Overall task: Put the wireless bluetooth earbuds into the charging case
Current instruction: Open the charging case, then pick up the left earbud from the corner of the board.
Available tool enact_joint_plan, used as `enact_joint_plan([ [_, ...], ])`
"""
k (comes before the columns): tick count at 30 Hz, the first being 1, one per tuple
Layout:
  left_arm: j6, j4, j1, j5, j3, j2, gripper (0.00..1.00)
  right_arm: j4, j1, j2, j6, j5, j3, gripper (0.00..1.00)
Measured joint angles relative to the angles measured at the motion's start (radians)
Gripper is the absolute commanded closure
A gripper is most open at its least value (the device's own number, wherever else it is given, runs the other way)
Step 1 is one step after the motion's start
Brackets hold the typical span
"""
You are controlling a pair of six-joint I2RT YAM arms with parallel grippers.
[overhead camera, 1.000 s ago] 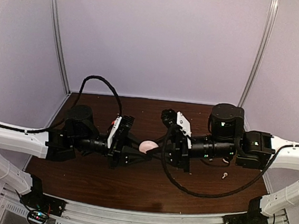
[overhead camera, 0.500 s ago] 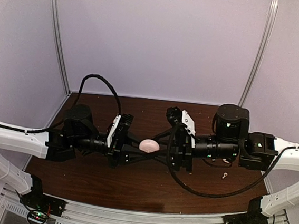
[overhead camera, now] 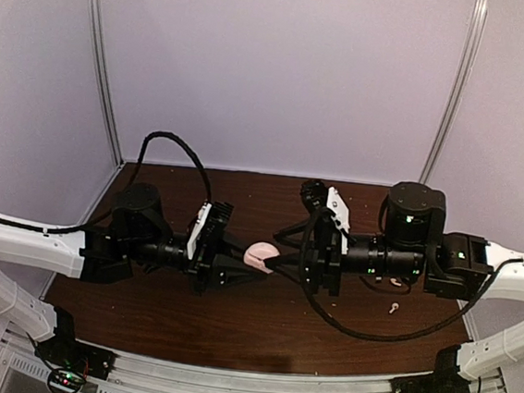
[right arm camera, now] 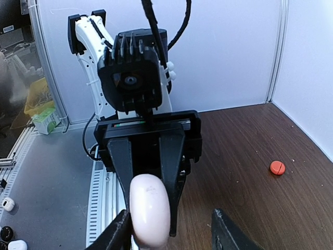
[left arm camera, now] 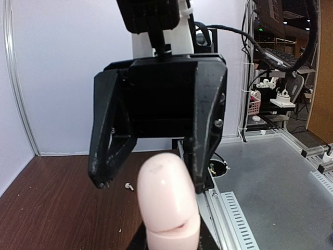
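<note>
My left gripper point(overhead camera: 248, 256) is shut on a pale pink rounded charging case point(overhead camera: 262, 254), held in the air over the middle of the brown table point(overhead camera: 232, 319). In the left wrist view the case point(left arm camera: 166, 200) stands up from the bottom edge with a seam near its base. My right gripper point(overhead camera: 280, 264) faces it, open, with its left finger point(right arm camera: 115, 234) beside the case point(right arm camera: 150, 216) and its right finger point(right arm camera: 229, 235) well apart. One white earbud point(overhead camera: 394, 308) lies on the table under the right arm, also seen as an earbud point(left arm camera: 130, 186) behind the case.
A small red-orange round object point(right arm camera: 277, 167) lies on the table at the left, behind the left gripper. White walls close in the table at the back and sides. A metal rail point(overhead camera: 253, 381) runs along the near edge, by the arm bases.
My right gripper has opened and the right arm has drawn back a little to the right from the case. The left gripper has kept its hold on the case in place.
</note>
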Motion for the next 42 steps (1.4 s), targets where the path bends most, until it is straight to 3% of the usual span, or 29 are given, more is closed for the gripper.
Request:
enact_joint_plan([
  [17,0.016,0.001,-0.013,-0.013,-0.016,0.0,1.0,0.023,-0.021,-0.038,0.027,0.048,-0.013,0.43],
  [23,0.003,0.006,-0.013,-0.043,-0.033,0.021,1.0,-0.033,-0.022,-0.065,0.051,0.069,-0.014,0.3],
  [27,-0.01,0.029,-0.008,-0.044,-0.047,0.051,1.0,-0.108,-0.041,-0.135,0.111,0.167,-0.024,0.24],
  [33,-0.035,0.083,0.012,-0.04,-0.082,0.071,1.0,-0.311,-0.261,-0.159,0.285,0.302,-0.034,0.23],
  [38,-0.058,0.135,0.018,-0.034,-0.097,0.086,1.0,-0.475,-0.474,-0.183,0.446,0.307,-0.16,0.23],
  [42,-0.069,0.172,0.02,-0.024,-0.121,0.087,1.0,-0.594,-0.568,-0.235,0.549,0.309,-0.228,0.25],
])
